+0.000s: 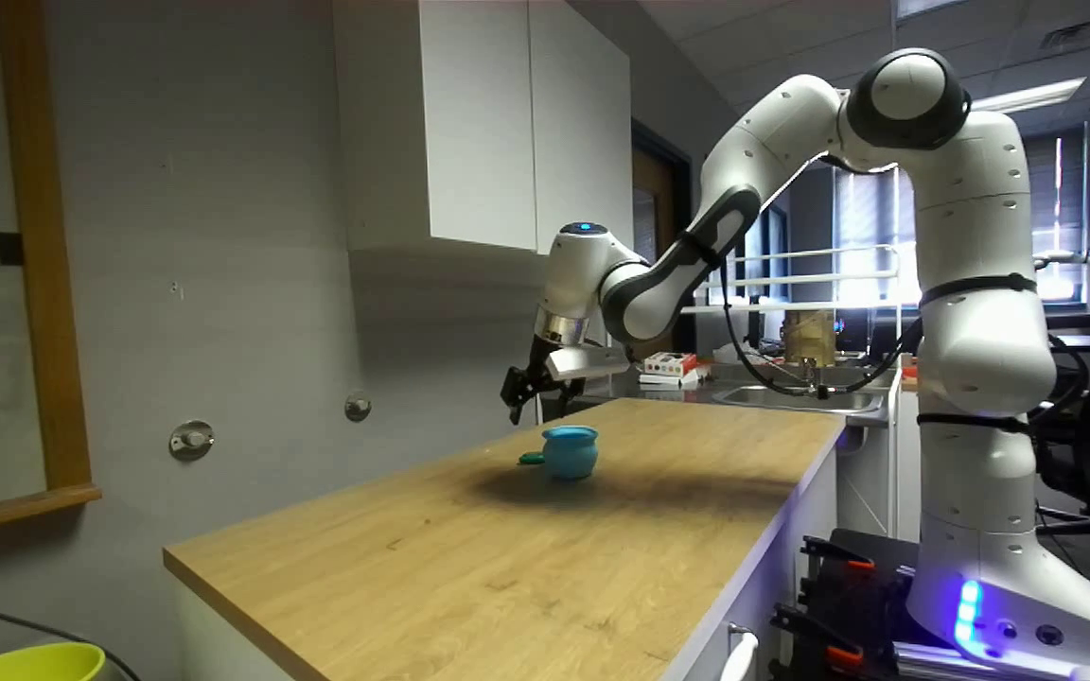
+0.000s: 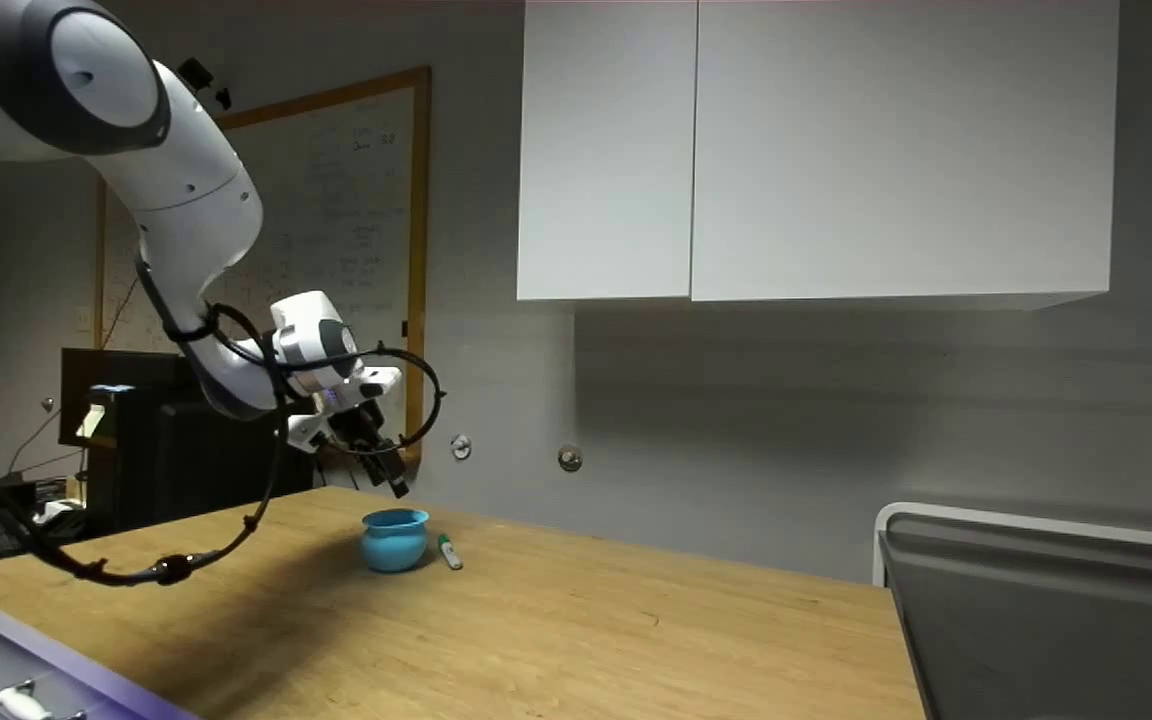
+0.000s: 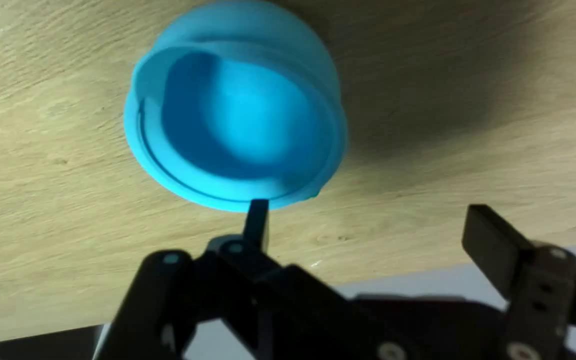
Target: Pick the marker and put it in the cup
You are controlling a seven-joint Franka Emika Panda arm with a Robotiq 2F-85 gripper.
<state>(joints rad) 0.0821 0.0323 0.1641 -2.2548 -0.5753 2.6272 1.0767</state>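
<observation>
If lowered for the marker (image 2: 450,553) with gripper (image 3: 370,220) spread and empty, could easily bump and tip the cup (image 2: 394,547), for want of room between the two!

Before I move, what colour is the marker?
The marker is green at one end and mostly whitish along the rest, seen best in an exterior view.
</observation>
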